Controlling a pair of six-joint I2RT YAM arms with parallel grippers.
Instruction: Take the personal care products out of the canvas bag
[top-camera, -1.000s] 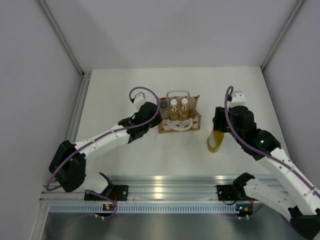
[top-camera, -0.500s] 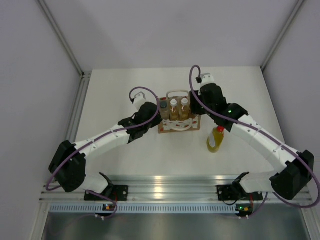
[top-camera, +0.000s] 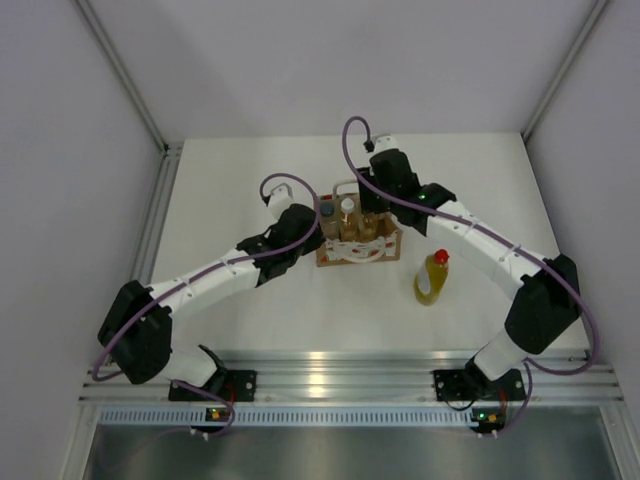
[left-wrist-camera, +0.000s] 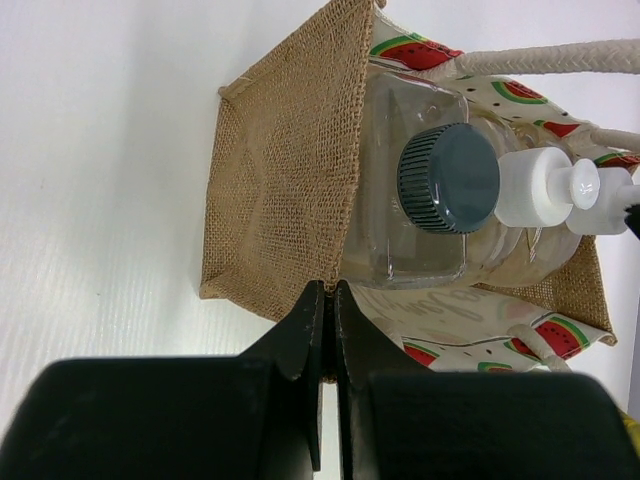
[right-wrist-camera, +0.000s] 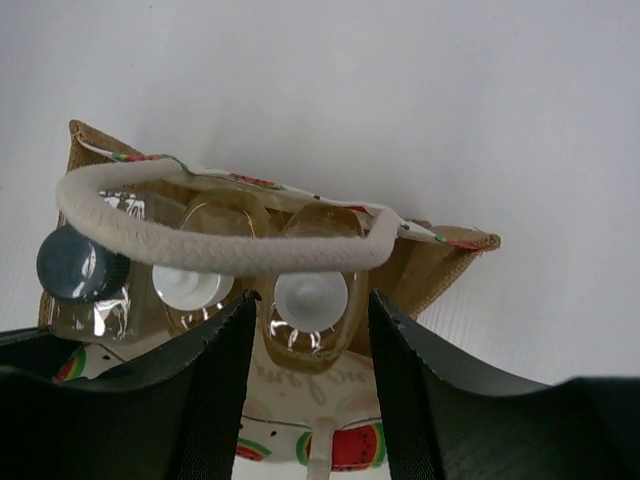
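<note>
The canvas bag (top-camera: 356, 245) stands mid-table with white handles and a watermelon-print band. In the right wrist view it (right-wrist-camera: 440, 262) holds the clear bottle with the dark grey cap (right-wrist-camera: 70, 264) and two amber bottles with white caps (right-wrist-camera: 311, 298) (right-wrist-camera: 190, 286). My left gripper (left-wrist-camera: 330, 292) (top-camera: 314, 229) is shut on the bag's left edge. My right gripper (right-wrist-camera: 313, 310) (top-camera: 372, 220) is open above the bag, its jaws on either side of the rightmost amber bottle. The yellow bottle with the red cap (top-camera: 432, 278) stands upright on the table, right of the bag.
The bag's far handle (right-wrist-camera: 230, 246) loops across just above the bottle caps, between my right gripper and the bottles. White walls close the table at the back and sides. A metal rail (top-camera: 330, 370) runs along the near edge.
My right gripper has let go of the yellow bottle, left it standing on the table, and swung left to above the bag. The left arm has not moved.
</note>
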